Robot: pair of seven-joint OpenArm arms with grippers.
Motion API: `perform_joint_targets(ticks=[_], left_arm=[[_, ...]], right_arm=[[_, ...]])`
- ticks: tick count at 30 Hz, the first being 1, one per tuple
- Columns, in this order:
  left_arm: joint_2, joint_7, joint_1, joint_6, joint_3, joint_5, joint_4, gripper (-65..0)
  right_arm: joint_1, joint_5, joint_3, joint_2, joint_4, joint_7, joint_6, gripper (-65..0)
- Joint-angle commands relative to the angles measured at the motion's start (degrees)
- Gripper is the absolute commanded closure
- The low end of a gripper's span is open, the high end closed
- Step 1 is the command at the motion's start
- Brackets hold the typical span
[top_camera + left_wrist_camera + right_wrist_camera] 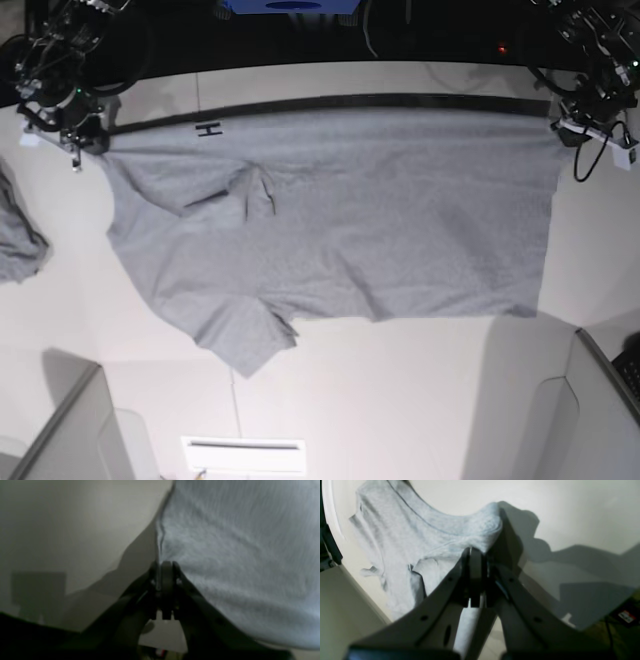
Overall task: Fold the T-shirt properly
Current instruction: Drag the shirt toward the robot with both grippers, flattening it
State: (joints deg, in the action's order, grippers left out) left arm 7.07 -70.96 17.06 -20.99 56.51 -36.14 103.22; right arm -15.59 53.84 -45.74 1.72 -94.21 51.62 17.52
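Note:
The heather-grey T-shirt [340, 220] lies spread wide across the white table, plain side up, with one short sleeve [240, 335] pointing to the near left. Its far edge is stretched straight between both grippers, with a dark strip and a black letter H [208, 128] showing along it. My right gripper [85, 140] is shut on the far-left corner. In the right wrist view it [476, 552] pinches the cloth [407, 535]. My left gripper [572, 125] is shut on the far-right corner. In the left wrist view it [162, 566] pinches the shirt's edge [237, 555].
A smaller piece of grey cloth [18, 245] lies at the table's left edge. Grey angled panels stand at the near-left [60, 420] and near-right [600, 400] corners. A white label [243, 452] sits at the near edge. Dark equipment and cables run along the back.

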Motion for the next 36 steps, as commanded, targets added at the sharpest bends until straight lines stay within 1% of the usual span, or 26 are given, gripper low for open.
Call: perform_joint_targets(ticks=[1,2,4,12,17,24,36], left_arm=[[1.1,1.9,0.8,0.2,0.8,0.8,1.2,0.0],[1.1,2.1,1.3,0.2,0.9,0.8,1.4,0.0],[1.3,2.2,2.5,0.2,0.9,0.8,1.4,0.0],[1.0,2.3,5.2,0.1,0.5,0.8,1.4,0.0],[0.1,2.3,6.9,0.1,0.6,0.8,1.4,0.0],[0.0,2.3,7.2,0.1,0.5,0.9,0.8,0.0],[0.0,2.3,7.0,0.1,0.5,0.8,0.8,0.0]], right_arm=[[0.1,0.3,-0.3,0.9,-1.0,-2.3,-1.7,0.0],[-0.1,0.3,-0.3,0.9,-0.8,-2.3,-3.1,0.0],[-0.3,0.2,-0.6,0.9,-0.9,-2.0,-4.0,0.0],[-3.4,0.2,-0.4,0.9,-1.2,-1.8,-4.1,0.0],[-4.8,0.2,-0.4,0.8,-1.8,-2.1,-4.1,0.0],[-6.3,0.2,-0.4,0.8,-3.9,-1.8,-4.1,0.0],[-7.8,0.2,-0.4,0.8,-3.9,-1.7,-4.1,0.0]])
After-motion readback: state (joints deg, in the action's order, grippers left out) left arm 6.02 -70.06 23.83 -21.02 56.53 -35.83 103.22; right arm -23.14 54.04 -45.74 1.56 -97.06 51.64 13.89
